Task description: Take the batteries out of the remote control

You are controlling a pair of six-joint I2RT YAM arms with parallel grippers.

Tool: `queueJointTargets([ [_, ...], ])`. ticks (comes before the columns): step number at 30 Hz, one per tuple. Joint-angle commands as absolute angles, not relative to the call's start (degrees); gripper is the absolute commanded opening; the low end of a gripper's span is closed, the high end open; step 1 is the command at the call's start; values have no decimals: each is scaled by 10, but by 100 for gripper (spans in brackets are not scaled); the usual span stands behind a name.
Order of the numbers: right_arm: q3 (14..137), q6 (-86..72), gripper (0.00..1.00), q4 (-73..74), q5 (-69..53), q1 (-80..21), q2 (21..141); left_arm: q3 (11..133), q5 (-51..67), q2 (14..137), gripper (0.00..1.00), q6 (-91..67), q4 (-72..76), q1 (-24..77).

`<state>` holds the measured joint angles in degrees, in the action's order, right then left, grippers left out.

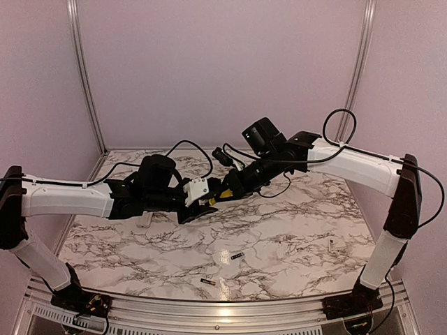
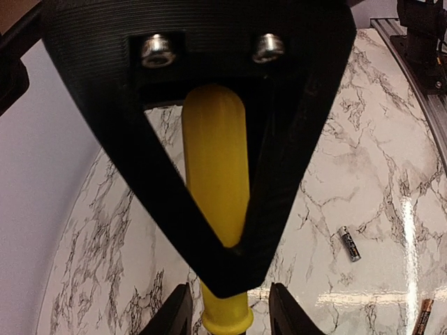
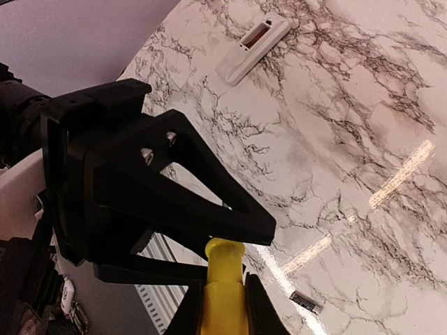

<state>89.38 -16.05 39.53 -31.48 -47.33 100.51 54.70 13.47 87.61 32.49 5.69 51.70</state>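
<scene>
The remote control (image 3: 253,49), a flat white bar with a dark recess, lies on the marble table; in the top view only a white bit (image 1: 144,220) shows under the left arm. Two small dark batteries (image 1: 237,256) (image 1: 207,282) lie loose on the table near the front, and also show in the left wrist view (image 2: 349,243) (image 2: 422,315). One battery shows in the right wrist view (image 3: 307,301). My right gripper (image 3: 223,317) is shut on a yellow-handled screwdriver (image 3: 223,279), held above mid-table. My left gripper (image 2: 229,317) is open, its jaws either side of the handle's end (image 2: 227,314).
A tiny pale screw (image 1: 330,244) lies at the right of the table. The two grippers (image 1: 213,199) meet above the table's middle. Metal rails run along the front edge (image 1: 230,322), and pink walls close the back and sides.
</scene>
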Motion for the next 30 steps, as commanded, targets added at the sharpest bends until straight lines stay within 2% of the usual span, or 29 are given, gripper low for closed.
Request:
queueJointTargets([
  [1,918,-167,0,385,-319,-481,1008,570,150,891,30,335,70,521],
  [9,917,-167,0,388,-318,-482,1006,571,155,892,5,331,63,521],
  [13,923,-171,1,395,-304,-481,1007,564,150,879,0,325,56,521],
  [16,923,-176,19,396,-283,-481,1002,551,142,864,0,310,55,522],
  [22,914,-197,63,385,-221,-475,978,502,115,817,0,255,61,522],
  [24,915,-203,75,389,-192,-467,971,486,101,797,0,231,59,522],
  [30,899,-231,92,384,-108,-424,931,448,32,744,0,143,33,519],
])
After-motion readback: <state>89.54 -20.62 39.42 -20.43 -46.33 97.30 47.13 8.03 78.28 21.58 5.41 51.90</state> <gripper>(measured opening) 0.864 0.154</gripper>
